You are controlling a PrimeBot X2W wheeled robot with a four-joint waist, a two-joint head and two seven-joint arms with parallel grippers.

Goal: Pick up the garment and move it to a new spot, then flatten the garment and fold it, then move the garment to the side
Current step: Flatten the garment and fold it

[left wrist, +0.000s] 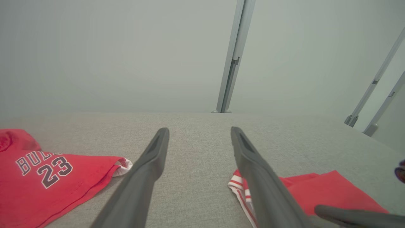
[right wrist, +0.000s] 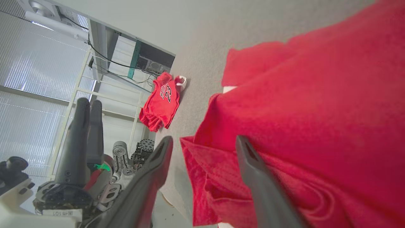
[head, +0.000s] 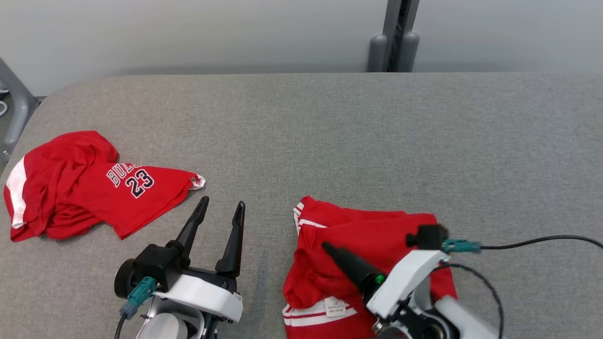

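Red shorts lie bunched on the grey cloth-covered table, at its near edge and right of centre. One side is doubled over on itself. The right gripper hangs low over them with its fingers spread and nothing pinched. In the right wrist view one finger is above the red cloth, the other is off it, and the folded edge runs between them. The left gripper is also spread wide and holds nothing. It hovers over bare table between the shorts and a crumpled red jersey at the far left.

I judge the step in hand to be getting a grip so the shorts can be spread flat. To do it well I want a single layer at the striped hem or waistband, not a bite through the whole doubled pile. I would bring the left gripper to the opposite striped corner and draw the two corners apart low over the table so the fold slides out.

The jersey shows "BUL" with the rest tucked under a crease, and a large "23" below it. A white label is sewn by the near striped band of the shorts, its print too small to read.
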